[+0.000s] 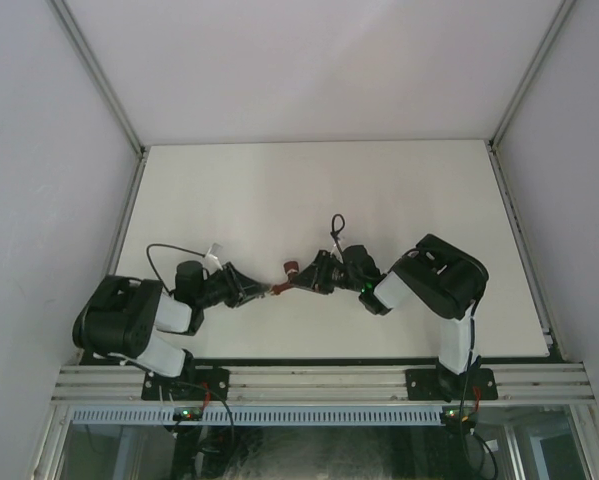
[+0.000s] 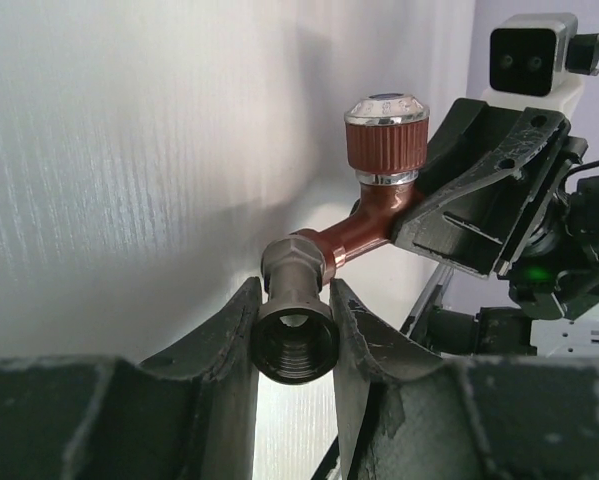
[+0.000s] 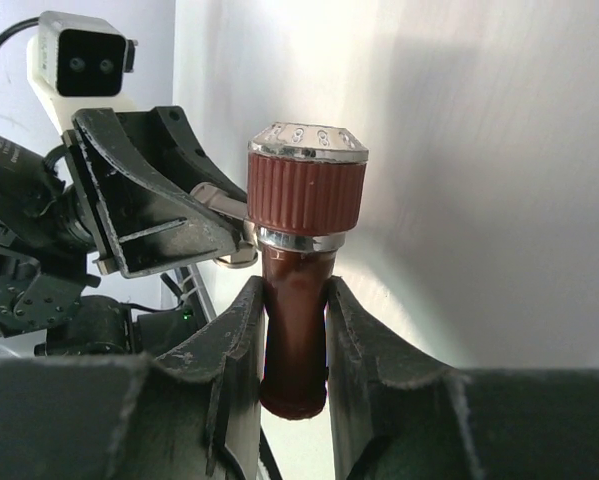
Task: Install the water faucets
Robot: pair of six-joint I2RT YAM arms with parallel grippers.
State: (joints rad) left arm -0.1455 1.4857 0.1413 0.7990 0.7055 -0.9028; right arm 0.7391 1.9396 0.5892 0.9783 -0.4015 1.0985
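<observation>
Left pincer (image 2: 294, 312) clamps fitting (image 2: 291, 268) — threaded bore (image 2: 295, 352) visible | right pincer (image 3: 295, 300) clamps tap (image 3: 305, 200)

Wht table (image 1: 279, 190), pale walls (image 1: 39, 150), alu rail (image 1: 319, 382) front.

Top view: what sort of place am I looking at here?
Probably a robot test booth in a lab, not a home: a white table boxed in by plain walls, with a left arm and right arm bolted to a metal rail.
</observation>
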